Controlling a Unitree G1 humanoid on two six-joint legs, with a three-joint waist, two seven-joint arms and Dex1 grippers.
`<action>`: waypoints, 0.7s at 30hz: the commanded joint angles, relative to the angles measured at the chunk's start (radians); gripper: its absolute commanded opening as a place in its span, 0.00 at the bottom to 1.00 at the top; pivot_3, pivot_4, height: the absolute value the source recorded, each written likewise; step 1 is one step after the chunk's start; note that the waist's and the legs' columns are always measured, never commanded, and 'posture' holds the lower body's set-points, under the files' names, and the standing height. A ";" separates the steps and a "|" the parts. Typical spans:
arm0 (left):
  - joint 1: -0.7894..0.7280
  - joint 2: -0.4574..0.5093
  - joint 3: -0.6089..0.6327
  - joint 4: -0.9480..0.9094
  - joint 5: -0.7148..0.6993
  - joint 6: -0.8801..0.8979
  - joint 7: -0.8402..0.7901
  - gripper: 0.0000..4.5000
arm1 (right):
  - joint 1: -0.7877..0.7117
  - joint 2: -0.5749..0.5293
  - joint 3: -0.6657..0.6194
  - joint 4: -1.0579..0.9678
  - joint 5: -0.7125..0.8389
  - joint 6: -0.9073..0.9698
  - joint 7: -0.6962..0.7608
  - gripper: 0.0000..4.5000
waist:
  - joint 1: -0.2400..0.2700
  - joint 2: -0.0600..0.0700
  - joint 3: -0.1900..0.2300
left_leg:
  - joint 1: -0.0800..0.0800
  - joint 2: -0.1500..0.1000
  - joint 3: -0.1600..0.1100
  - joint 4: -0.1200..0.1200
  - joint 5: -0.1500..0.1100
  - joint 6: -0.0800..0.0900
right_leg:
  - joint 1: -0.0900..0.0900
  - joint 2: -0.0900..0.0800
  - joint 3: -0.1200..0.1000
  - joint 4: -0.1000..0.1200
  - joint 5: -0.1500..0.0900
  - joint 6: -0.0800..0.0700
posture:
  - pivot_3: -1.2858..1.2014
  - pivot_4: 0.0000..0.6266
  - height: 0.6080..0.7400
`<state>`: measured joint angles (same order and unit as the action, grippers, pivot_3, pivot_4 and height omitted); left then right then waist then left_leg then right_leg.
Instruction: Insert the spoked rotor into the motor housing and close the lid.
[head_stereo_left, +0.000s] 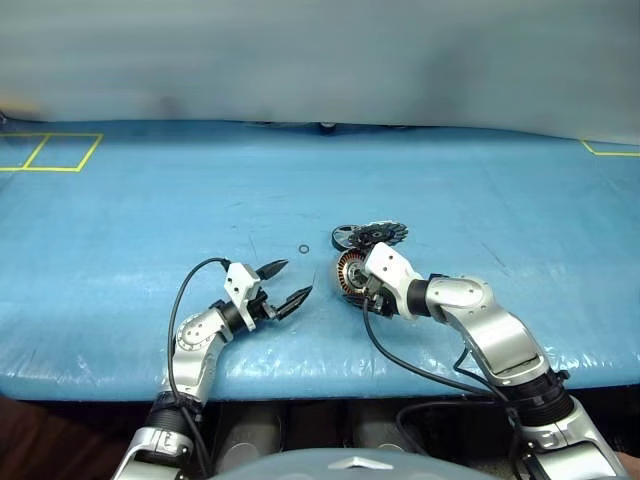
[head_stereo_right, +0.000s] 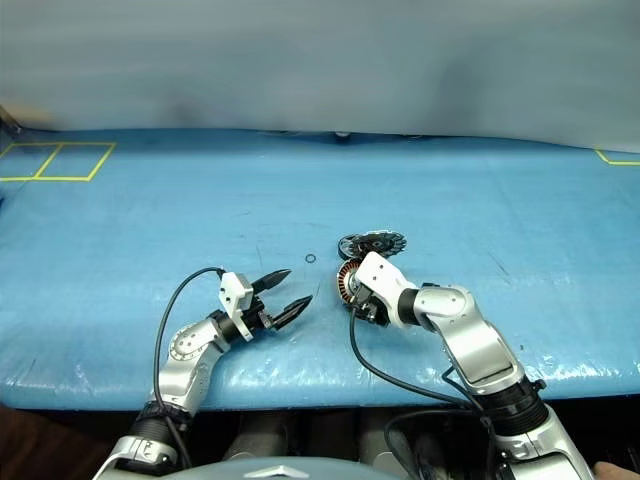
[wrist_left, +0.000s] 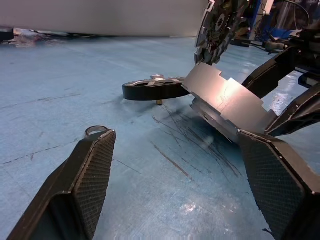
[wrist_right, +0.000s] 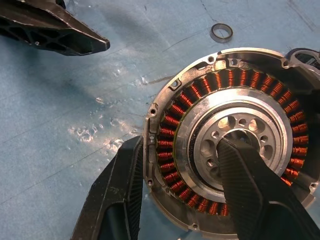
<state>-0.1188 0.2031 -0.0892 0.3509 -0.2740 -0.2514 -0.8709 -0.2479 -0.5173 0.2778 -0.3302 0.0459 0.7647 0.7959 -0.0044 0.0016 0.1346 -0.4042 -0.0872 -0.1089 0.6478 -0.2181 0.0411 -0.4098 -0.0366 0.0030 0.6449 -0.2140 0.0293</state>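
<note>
The motor housing (wrist_right: 227, 137) is held tilted up on its edge near the front middle of a blue table (head_stereo_left: 150, 200), its ring of copper-orange windings facing up and back toward the robot. The right gripper (wrist_right: 180, 170) grasps it: one black finger (wrist_right: 120, 190) lies outside the silver rim, the other finger (wrist_right: 255, 190) reaches into the pale central hub, so the jaws are clamped across the housing's wall. The right arm comes in from the lower right, elbow bent, wrist angled down and toward the left.

Just behind the housing, the lid (head_stereo_left: 380, 234) stands out from its far edge, dark with grey segments. The spoked rotor (wrist_left: 152, 89) lies flat on the table beside it, a dark-rimmed wheel with a small hub poking up. A tiny black ring (head_stereo_left: 304, 249) sits alone on the surface, a little to the left of the housing.

The left gripper (head_stereo_left: 285, 284) hovers low over the table, left of the housing and apart from it, pointing level toward the right. Its two fingers are spread wide with nothing between them.

The table's front edge runs close below both grippers. Behind the parts the blue surface stretches open to the far edge, with yellow tape lines (head_stereo_left: 60, 152) at the far left corner and more at the far right.
</note>
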 joint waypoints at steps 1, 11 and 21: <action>0.000 0.006 0.005 -0.034 0.004 -0.011 0.007 0.92 | 0.009 -0.011 0.028 0.026 -0.017 -0.001 -0.029 0.42 | -0.002 0.000 0.000 | 0.000 0.000 0.000 0.000 0.000 0.000 | 0.000 0.000 0.000 0.000 0.000 0.000 | 0.52 0.24 1.00; -0.005 0.009 0.003 -0.031 0.007 -0.010 0.008 0.92 | 0.002 0.125 -0.149 -0.057 0.171 0.069 -0.107 0.78 | 0.008 0.001 0.000 | -0.004 0.000 0.000 -0.001 0.002 0.004 | -0.002 -0.001 -0.002 0.000 0.002 0.001 | 0.52 0.24 1.00; -0.028 0.022 0.007 -0.015 0.029 -0.024 0.021 0.92 | 0.075 0.203 -0.368 -0.236 0.424 0.138 -0.157 0.78 | 0.020 0.002 0.001 | -0.008 0.000 -0.001 -0.003 0.002 0.005 | -0.006 0.000 -0.003 -0.001 0.005 -0.001 | 0.52 0.24 1.00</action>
<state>-0.1273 0.2154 -0.0885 0.3508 -0.2560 -0.2523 -0.8586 -0.1963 -0.3105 -0.0561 -0.5087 0.4254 0.9061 0.6364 0.0161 0.0036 0.1359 -0.4126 -0.0870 -0.1101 0.6451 -0.2164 0.0459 -0.4152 -0.0371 -0.0002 0.6439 -0.2088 0.0278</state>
